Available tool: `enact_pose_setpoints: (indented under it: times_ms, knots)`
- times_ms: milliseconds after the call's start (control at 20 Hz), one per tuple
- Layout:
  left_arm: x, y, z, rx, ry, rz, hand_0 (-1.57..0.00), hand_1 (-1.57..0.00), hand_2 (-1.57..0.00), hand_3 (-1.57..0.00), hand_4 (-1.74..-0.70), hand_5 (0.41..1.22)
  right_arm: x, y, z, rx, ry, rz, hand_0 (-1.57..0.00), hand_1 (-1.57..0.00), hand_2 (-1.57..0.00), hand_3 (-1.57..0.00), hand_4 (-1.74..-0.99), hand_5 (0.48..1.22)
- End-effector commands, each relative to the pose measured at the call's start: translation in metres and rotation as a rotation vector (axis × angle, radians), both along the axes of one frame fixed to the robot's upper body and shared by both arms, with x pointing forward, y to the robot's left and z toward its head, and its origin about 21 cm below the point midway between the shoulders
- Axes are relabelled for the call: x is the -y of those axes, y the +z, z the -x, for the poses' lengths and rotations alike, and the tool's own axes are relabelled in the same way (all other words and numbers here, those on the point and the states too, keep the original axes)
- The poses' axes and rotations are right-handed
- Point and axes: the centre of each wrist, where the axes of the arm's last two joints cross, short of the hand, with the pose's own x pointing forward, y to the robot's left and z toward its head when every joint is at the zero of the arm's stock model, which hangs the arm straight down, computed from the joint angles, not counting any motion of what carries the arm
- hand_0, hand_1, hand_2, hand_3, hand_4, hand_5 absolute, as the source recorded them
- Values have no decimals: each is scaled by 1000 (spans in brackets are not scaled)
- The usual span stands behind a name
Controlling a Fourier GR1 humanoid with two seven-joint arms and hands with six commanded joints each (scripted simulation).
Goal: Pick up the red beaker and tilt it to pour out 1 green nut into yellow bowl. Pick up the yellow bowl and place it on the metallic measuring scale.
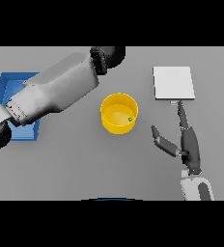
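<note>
The yellow bowl (119, 113) stands at the middle of the table with one green nut (130, 119) inside, near its right wall. The metallic measuring scale (174, 83) is a pale square plate at the back right, with nothing on it. My right hand (189, 144) lies open to the right of the bowl and apart from it, its fingers pointing up at the scale's near edge and its thumb spread left. My left arm reaches diagonally from the lower left to the back; its left hand (106, 57) shows as a dark shape behind the bowl. No red beaker is visible.
A blue tray (15, 82) sits at the far left, largely covered by my left forearm. Grey table (85, 164) stretches in front of the bowl.
</note>
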Motion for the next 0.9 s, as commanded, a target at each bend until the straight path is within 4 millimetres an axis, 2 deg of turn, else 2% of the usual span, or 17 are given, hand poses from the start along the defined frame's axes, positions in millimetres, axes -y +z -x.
enact_pose_setpoints:
  times_ms: [0,50,150,250,300,400,550,650,850]
  knots:
    - [-5,14,-5,3,5,34,-1571,-1571,-1434,-1266,-1689,1221,-1,1,1,12,4,-2,1,1,1,1,-1190,594]
    - [-9,33,-10,20,22,73,-1571,-1571,-1461,-1041,-1699,1221,-3,1,0,8,10,-17,1,1,1,1,-1186,596]
    - [-19,70,-18,53,69,155,-1571,-1571,-1501,-1232,-1705,1221,-1,3,-2,5,17,-34,1,1,1,1,-1181,593]
    - [-33,93,-27,77,165,285,-1571,-1571,-1526,-1354,-1715,1221,0,1,0,-2,33,-66,1,1,1,1,-1183,595]
    - [-45,103,-33,70,221,380,-1571,-1571,-1535,-1397,-1720,1221,-1,2,-1,7,43,-66,1,1,1,1,-1193,597]
    - [-82,112,-45,54,356,615,-1571,-1571,-1548,-1379,-1727,1221,-3,3,0,8,44,-75,1,1,1,1,-1199,594]
    - [-143,116,-55,26,527,954,-1571,-1571,-1559,-1368,-1733,1221,2,2,-3,2,49,-77,1,1,1,1,-1224,592]
    - [-179,106,-56,3,578,1140,-1571,-1571,-1563,-1396,-1736,1221,2,-1,-3,3,54,-61,1,1,1,1,-1222,587]
    - [-236,77,-49,27,708,1437,-1571,-1571,-1568,-1414,-1739,1221,3,-2,-2,28,67,-43,1,1,1,1,-1223,591]
